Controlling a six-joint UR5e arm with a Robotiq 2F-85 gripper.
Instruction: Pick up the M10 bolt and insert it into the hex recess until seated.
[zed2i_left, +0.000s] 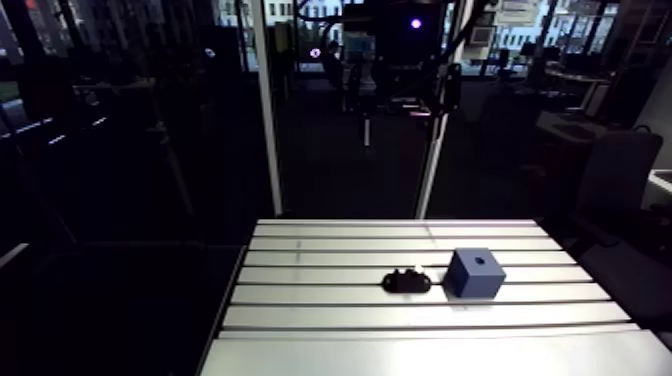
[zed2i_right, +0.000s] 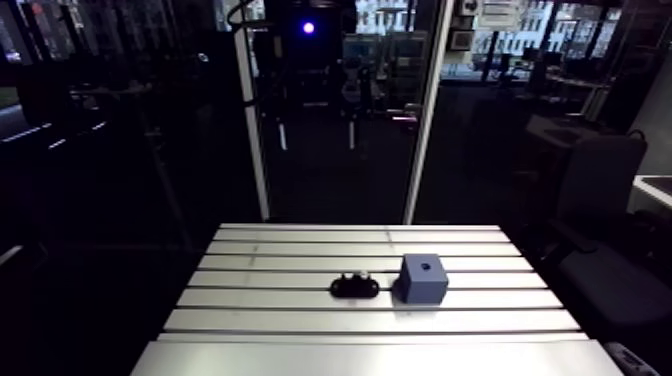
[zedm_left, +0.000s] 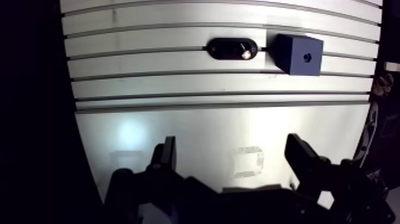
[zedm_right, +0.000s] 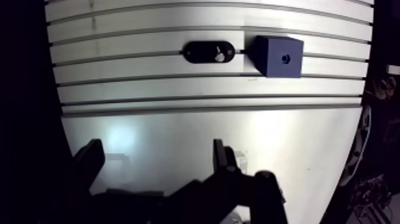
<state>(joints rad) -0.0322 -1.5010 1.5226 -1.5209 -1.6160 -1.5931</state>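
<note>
1. Gripper (zedm_left: 234, 159): jaws are spread wide and nothing is pinched. Only bare table (zedm_left: 178, 128) is seen between the fingers (zedm_left: 168, 156).
2. A black oval holder (zedm_left: 232, 49) is seen well ahead of the gripper, across several table slots, lying lengthwise along a slot.
3. The bolt (zedm_left: 245, 53) is seen as a bright metal spot in the holder's end nearer the block, well apart from the gripper. Its shank and tilt cannot be made out.
4. A blue block (zedm_left: 299, 55) is set just beside that end of the holder; contact cannot be told. A small dark hole (zedm_left: 307, 58) is seen in its top face; a hex outline cannot be resolved.
5. In the arm view, holder and block are placed right of centre in the lower half of the frame, with the holder left of the block.
</note>
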